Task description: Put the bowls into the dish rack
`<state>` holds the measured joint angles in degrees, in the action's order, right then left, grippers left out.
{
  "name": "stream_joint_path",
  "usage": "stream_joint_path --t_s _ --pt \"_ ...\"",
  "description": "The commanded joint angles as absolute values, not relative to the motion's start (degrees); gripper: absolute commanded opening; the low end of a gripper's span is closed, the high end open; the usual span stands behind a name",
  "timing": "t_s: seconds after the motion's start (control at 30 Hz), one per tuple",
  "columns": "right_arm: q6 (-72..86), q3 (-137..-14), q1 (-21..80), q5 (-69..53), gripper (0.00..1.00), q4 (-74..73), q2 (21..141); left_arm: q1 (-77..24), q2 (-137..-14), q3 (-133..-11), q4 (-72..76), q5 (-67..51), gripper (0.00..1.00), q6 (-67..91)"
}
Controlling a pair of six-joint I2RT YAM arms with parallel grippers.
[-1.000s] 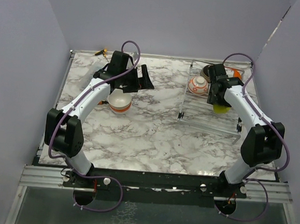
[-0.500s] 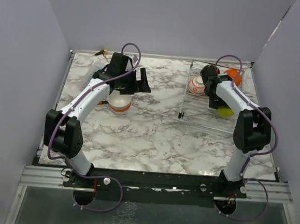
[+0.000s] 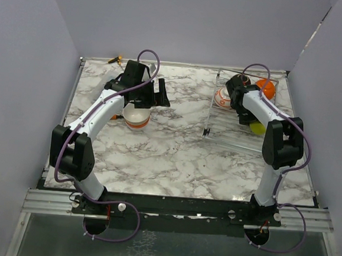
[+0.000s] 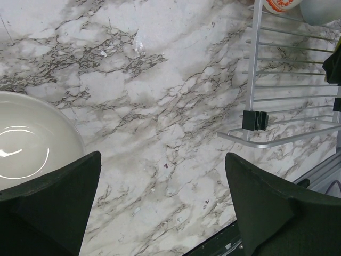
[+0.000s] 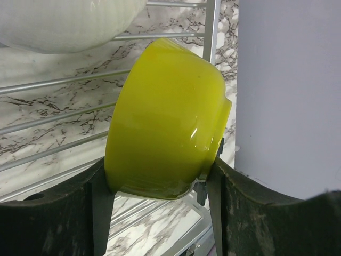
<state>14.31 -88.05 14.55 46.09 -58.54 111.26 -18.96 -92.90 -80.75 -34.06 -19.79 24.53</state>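
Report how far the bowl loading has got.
Done: the patterned bowl, an orange bowl and a pale bowl sit in the dish rack. In hand: the right tool grips the lime bowl on edge over the rack bars. Left: the stacked bowls, white over orange, sit on the marble near the open left tool; their number is unclear.

Glossy lime bowl (image 5: pixel 165 122), silvery metal wire rack (image 5: pixel 212 21)

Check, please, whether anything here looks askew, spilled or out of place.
Nothing is spilled or broken. Only the lime green bowl is askew: it is tipped on its side between the fingers of the right gripper, over the dish rack, probably being loaded.
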Motion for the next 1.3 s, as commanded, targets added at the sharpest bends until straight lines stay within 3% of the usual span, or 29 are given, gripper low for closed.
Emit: stream_joint_path --t_s 0.0,0.13,0.4,0.67,0.83,1.07,1.27 --pt "15.23 -86.7 14.24 45.88 0.52 -61.38 113.1 -18.55 -91.63 -81.06 -35.5 -19.16 0.98 23.58" --pt "14.85 -86.47 14.24 43.27 0.59 -61.3 112.98 -18.59 -91.89 -80.96 -35.59 -19.25 0.98 23.64" --pt "13.76 -86.27 14.24 37.12 0.83 -60.6 110.13 -18.55 -92.41 -81.3 -35.64 -19.69 0.96 24.33" --pt "11.56 -85.79 14.24 27.62 0.92 -58.65 104.67 -18.51 -92.46 -81.8 -35.98 -19.36 0.96 24.17" --pt "14.15 -85.26 14.24 26.41 0.9 -56.52 100.12 -18.46 -92.79 -82.42 -36.38 -19.08 0.96 24.09" --pt "21.47 -79.72 14.11 28.5 0.73 -54.99 94.67 -18.5 -92.67 -82.55 -36.64 -18.35 0.96 24.15" --pt "24.46 -71.45 12.51 22.81 0.62 -49.72 90.13 -18.38 -92.38 -82.18 -36.57 -15.72 0.96 26.33"
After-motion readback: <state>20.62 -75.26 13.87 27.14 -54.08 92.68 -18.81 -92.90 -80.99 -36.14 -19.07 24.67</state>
